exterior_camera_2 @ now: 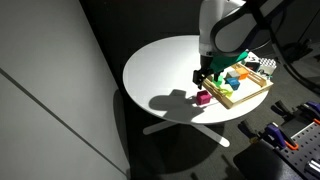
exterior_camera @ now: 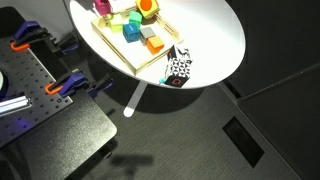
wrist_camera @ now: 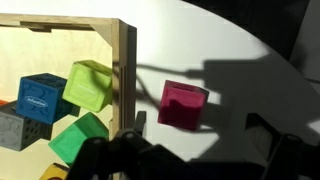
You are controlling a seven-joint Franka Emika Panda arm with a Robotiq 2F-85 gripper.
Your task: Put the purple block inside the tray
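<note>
The purple block (wrist_camera: 183,104) is a magenta cube resting on the white table, just outside the tray's wooden rim (wrist_camera: 125,70). In an exterior view the block (exterior_camera_2: 203,98) lies next to the tray (exterior_camera_2: 248,99), at the edge of the arm's shadow. My gripper (wrist_camera: 200,138) is open and empty. Its two dark fingers stand on either side of the block's line, a little short of it. In an exterior view the gripper (exterior_camera_2: 204,78) hangs just above the block. The tray (exterior_camera: 106,47) holds several coloured blocks. The gripper shows in that view.
Inside the tray near the rim lie two green blocks (wrist_camera: 90,85) (wrist_camera: 78,138) and a blue one (wrist_camera: 40,95). A black-and-white patterned object (exterior_camera: 178,68) sits by the tray near the round white table's edge (exterior_camera: 225,70). Clamps and a breadboard stand beside the table.
</note>
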